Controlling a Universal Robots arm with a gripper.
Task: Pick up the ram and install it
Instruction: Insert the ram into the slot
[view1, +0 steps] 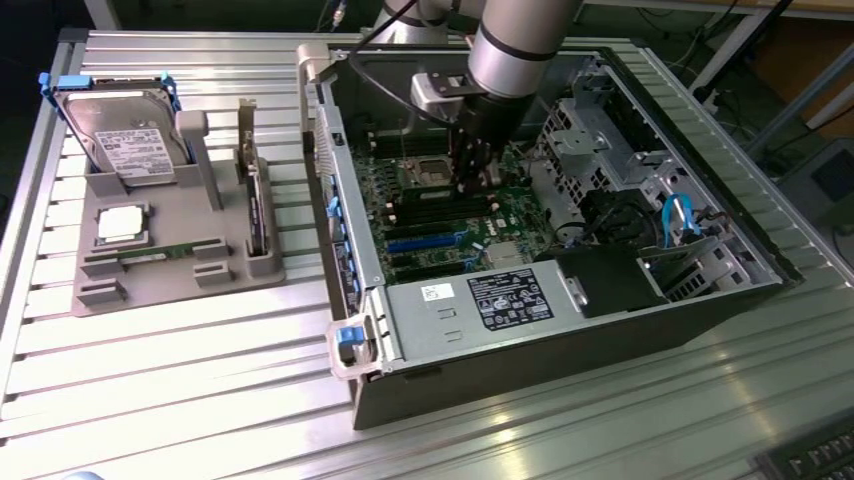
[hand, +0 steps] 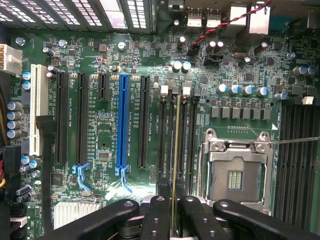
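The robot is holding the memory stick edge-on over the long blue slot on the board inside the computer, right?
Not the blue slot. The wrist view shows the gripper holding the ram edge-on in line with the narrow black slots next to the silver processor socket, on the board inside the computer. The blue slot lies a few slots away.

Bright overhead light — glare on table (view1: 561, 420).
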